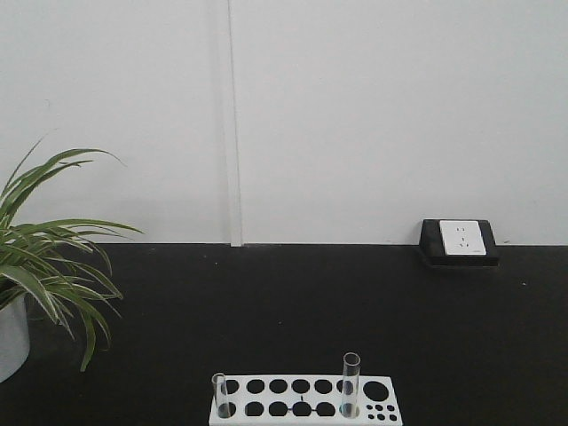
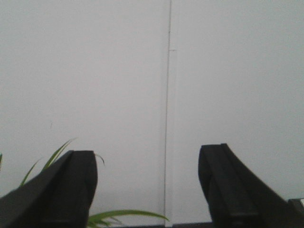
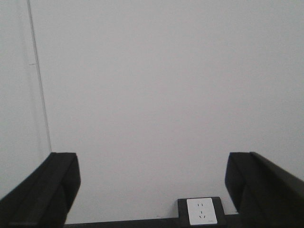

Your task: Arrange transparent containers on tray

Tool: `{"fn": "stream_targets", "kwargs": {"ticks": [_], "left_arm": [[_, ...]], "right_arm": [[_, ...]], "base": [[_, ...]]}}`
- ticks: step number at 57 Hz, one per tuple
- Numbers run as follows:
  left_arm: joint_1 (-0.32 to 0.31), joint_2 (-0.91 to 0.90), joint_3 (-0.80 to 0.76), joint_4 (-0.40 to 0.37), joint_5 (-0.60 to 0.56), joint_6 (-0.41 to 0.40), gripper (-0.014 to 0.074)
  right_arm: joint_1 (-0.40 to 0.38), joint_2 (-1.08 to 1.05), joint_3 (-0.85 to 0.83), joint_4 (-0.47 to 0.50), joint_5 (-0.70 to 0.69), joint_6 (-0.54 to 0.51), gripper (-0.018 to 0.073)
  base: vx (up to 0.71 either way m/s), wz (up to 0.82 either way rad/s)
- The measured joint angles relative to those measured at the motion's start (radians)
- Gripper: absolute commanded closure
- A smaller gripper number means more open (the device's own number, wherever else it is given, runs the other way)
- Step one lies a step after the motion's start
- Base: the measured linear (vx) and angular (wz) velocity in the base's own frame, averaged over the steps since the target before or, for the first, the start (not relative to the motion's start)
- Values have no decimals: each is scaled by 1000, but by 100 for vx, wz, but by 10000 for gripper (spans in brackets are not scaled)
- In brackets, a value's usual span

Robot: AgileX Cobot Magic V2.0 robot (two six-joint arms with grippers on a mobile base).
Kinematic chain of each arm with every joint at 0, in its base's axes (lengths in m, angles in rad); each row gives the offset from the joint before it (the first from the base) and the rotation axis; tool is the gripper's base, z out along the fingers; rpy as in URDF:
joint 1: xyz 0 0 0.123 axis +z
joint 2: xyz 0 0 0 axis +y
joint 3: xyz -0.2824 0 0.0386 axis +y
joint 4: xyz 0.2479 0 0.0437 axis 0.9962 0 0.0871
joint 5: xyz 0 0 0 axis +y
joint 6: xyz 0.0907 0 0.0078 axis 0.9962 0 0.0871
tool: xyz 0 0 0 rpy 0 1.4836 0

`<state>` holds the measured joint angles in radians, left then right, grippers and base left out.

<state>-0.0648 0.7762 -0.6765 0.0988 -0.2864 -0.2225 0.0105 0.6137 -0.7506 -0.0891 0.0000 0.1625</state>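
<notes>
Black worktop (image 1: 284, 302) runs back to a white wall (image 1: 355, 115). At 6 o'clock in the front view, cut by the lower edge, lies a white rack (image 1: 289, 398) with two rows of round holes. Both clear glass tubes stand in it, upright with their open rims up. The first test tube (image 1: 219, 395) sits in a hole at the rack's 9 o'clock end. The second test tube (image 1: 351, 383) stands well apart from it toward the 3 o'clock end, just beside the rack's one large hole, and its rim shows higher.

At 8 o'clock a green-and-white striped plant (image 1: 44, 266) spreads from a pale pot (image 1: 11, 342). At 3 o'clock a white socket (image 1: 463, 238) in a dark frame sits where worktop meets wall.

Neither arm shows in the front view. The left tool (image 2: 148, 159) is released, its black fingers (image 2: 76, 180) spread wide with nothing between them. It faces the wall, and plant leaves show at its 7 o'clock. The right tool (image 3: 153, 164) is likewise released and holds nothing. It faces the wall, and the socket shows at its 5 o'clock.
</notes>
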Motion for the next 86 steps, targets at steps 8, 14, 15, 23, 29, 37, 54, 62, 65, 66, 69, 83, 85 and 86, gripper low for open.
{"fn": "stream_targets", "kwargs": {"ticks": [8, 14, 15, 23, 29, 37, 54, 62, 65, 66, 69, 83, 85, 86], "left_arm": [[-10, 0, 104, 152, -140, -8, 138], [-39, 1, 202, 277, -166, -53, 153], [-45, 2, 227, 297, -168, -68, 153], [-80, 57, 356, 391, -208, -148, 153], [-101, 148, 393, 415, -285, -178, 153], [-124, 318, 394, 419, -432, -188, 153], [-149, 728, 306, 481, -721, -179, 153], [-149, 843, 230, 546, -768, -176, 153], [-149, 873, 204, 571, -776, -176, 153], [-149, 880, 198, 576, -778, -176, 153], [-149, 900, 177, 590, -784, -176, 153], [-172, 964, 99, 599, -785, -173, 153], [-180, 976, 86, 601, -783, -173, 153], [-184, 982, 78, 601, -779, -172, 153]], "right_arm": [[0, 0, 113, 0, -85, 0, -33], [16, 0, 220, -1, -125, 0, -18], [27, 0, 234, -4, -133, 0, -18], [139, 18, 343, -65, -148, 0, -18], [226, 77, 372, -120, -168, 0, -18], [305, 196, 375, -150, -294, 0, -18], [328, 379, 375, -153, -420, 0, -18], [328, 384, 375, -153, -429, 0, -18], [328, 384, 375, -153, -430, -2, -18], [328, 384, 375, -152, -430, -2, -18], [328, 384, 375, -152, -430, -5, -18], [328, 384, 375, -122, -431, -29, -18], [328, 384, 375, -115, -434, -29, -18], [328, 384, 375, -112, -436, -30, -18]], "base": [[0, 0], [0, 0], [0, 0], [0, 0], [0, 0], [0, 0], [0, 0], [0, 0], [0, 0], [0, 0], [0, 0], [0, 0], [0, 0], [0, 0]]}}
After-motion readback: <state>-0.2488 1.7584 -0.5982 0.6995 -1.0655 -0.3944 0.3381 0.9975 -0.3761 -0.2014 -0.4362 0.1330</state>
